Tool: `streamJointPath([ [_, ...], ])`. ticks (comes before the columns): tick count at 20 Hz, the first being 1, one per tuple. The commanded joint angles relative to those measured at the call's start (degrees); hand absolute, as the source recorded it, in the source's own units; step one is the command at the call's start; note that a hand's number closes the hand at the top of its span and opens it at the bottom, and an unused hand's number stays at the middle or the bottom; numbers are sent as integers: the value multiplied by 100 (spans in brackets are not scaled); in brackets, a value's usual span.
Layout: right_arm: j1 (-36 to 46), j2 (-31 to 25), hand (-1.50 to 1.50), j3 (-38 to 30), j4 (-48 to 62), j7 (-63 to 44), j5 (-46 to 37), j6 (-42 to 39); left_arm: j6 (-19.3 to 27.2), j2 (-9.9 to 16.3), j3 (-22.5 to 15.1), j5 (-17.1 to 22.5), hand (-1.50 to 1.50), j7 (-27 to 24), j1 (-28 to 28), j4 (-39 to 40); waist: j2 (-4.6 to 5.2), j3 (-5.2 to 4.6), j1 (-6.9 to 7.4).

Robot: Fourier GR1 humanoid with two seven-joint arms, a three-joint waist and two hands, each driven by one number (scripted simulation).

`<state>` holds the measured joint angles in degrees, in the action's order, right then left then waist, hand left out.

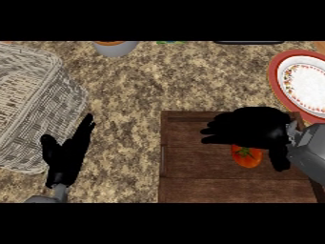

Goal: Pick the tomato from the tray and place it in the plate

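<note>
- Tomato on wooden tray, under right hand, fingers curled above it, not gripping.
- Left hand open, fingers straight, beside wicker basket.
- Plate far right.

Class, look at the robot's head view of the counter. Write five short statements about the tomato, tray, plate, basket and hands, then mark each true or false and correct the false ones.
1. The tomato lies on the tray. True.
2. The right hand is over the tray, right above the tomato. True.
3. The plate already holds the tomato. False: the plate holds no tomato; it is on the tray.
4. The basket stands at the counter's right. False: it is at the left, beside the left hand.
5. The left hand holds the tomato. False: it rests open, fingers up, holding nothing.
</note>
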<state>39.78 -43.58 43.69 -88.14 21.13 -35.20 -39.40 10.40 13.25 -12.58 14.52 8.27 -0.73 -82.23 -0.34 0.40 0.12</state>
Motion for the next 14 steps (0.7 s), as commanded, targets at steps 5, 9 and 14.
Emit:
streamJointPath([
  [5, -528, 382, -150, 38, -95, 1, -902, 110, 2, -304, -40, -198, 0, -123, 166, 330, 33, -41, -8],
  [9, -394, 494, -150, 46, 619, 485, -1215, 207, -291, 8, 183, 24, 0, 275, 220, -84, 40, -39, 45],
  [14, -336, 326, -150, 9, 654, 865, -1508, 79, -190, -115, 122, -136, 0, 432, 229, -154, 31, -39, 25],
])
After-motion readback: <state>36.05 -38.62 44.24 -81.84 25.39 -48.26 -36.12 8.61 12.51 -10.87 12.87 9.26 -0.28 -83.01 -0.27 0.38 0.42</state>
